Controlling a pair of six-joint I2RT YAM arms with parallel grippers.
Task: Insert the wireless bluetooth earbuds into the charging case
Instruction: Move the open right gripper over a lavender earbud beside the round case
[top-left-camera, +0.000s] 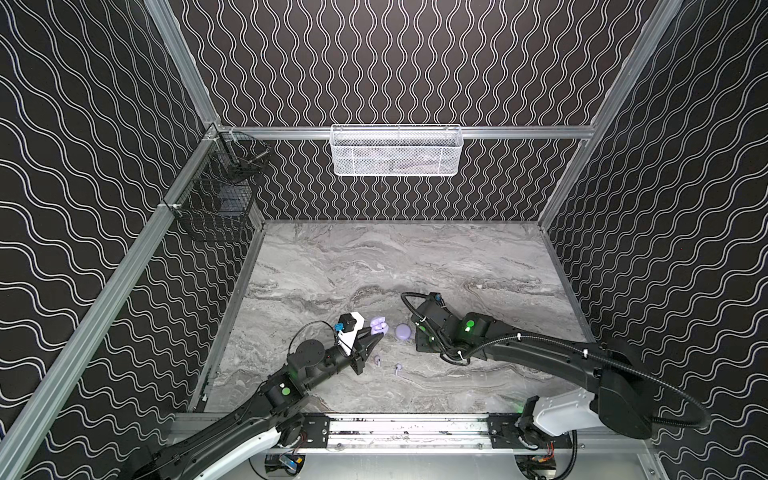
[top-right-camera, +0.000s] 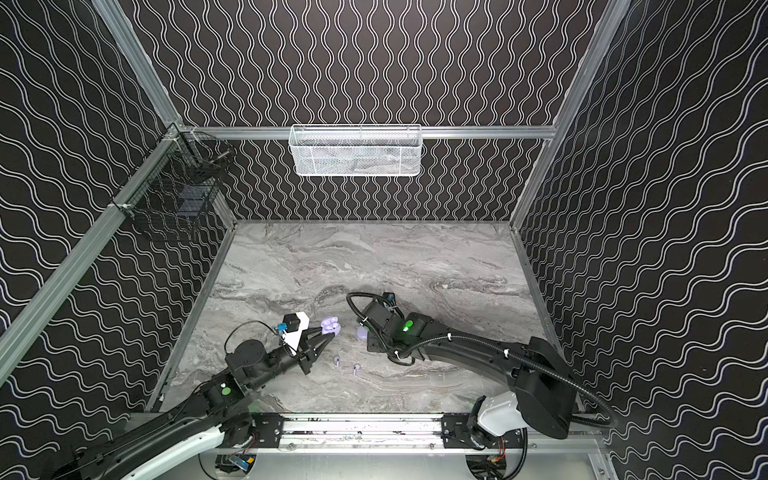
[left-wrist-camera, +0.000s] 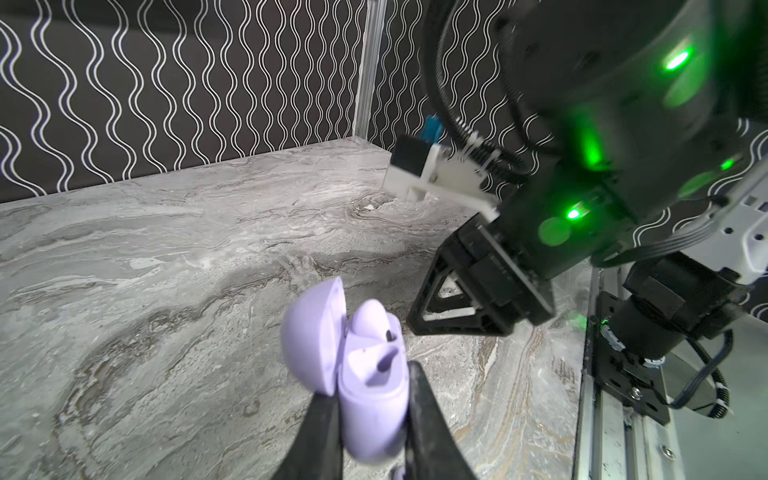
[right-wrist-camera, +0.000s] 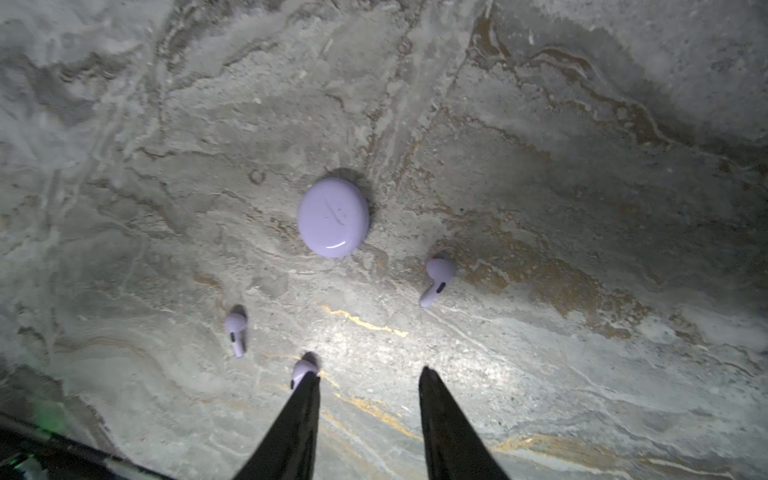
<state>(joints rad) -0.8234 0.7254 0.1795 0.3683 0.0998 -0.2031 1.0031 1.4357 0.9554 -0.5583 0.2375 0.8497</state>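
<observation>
**Left gripper holds the open case; right gripper spread above loose earbuds**

Nearest me is the front rail (top-left-camera: 407, 430), which carries both arm bases. Just past it, in both top views, one earbud (top-left-camera: 377, 360) and another earbud (top-left-camera: 398, 368) lie loose on the marble table (top-left-camera: 374, 266). They are near each other, between the two arms.

My right wrist view shows three earbuds on the table around the right gripper (right-wrist-camera: 369, 372). Its fingers are spread, with bare table between them and nothing held. One earbud (right-wrist-camera: 302, 371) sits at the tip of one finger; I cannot tell whether they touch. The other two lie farther out, near the closed case (right-wrist-camera: 333, 217). That case is a round lavender disc lying flat, lid shut.

A little farther on, the left gripper (left-wrist-camera: 372, 380) pinches the open case (left-wrist-camera: 370, 411) by its lower half, one finger on each side. The lid stands up on its hinge. One earbud (left-wrist-camera: 370, 320) is seated inside, and the pocket next to it is empty. In both top views the open case is just beside the closed case, the two apart.

Beyond them the table runs bare to the back wall. A white mesh basket (top-left-camera: 395, 151) hangs on the back rail there, and black wire baskets (top-left-camera: 216, 208) hang in the far left corner.
</observation>
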